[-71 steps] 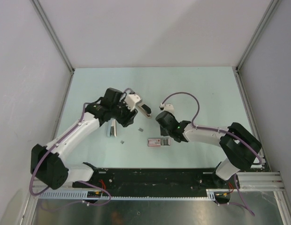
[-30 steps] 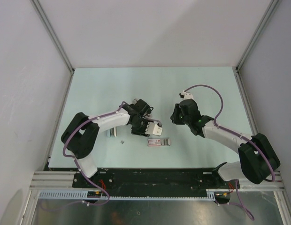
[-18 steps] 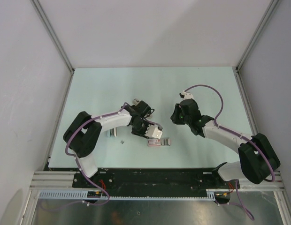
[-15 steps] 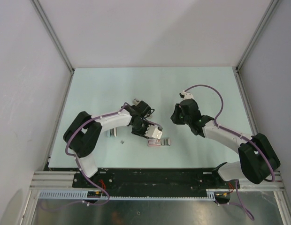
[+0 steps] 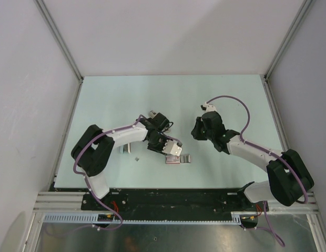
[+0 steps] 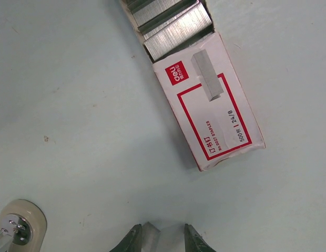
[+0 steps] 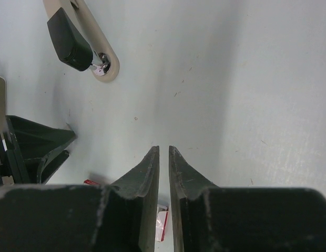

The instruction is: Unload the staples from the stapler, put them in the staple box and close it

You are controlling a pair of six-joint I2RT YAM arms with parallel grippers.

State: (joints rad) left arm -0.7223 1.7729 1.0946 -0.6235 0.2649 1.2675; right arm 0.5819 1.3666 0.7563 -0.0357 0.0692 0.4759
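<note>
The left gripper (image 6: 159, 242) was open around a short strip of staples (image 6: 151, 237), with the box (image 6: 209, 108) just ahead. The right gripper (image 7: 163, 153) held nothing, its jaws nearly together; the stapler (image 7: 78, 41) lay ahead to its left.

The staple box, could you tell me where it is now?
In the left wrist view the staple box lies flat on the table, just beyond the left gripper.

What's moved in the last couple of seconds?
The left gripper swung toward the bases and is now down beside the staple box. The right gripper pulled back from the staple box, away from the bases. The staple box and stapler stayed put.
</note>
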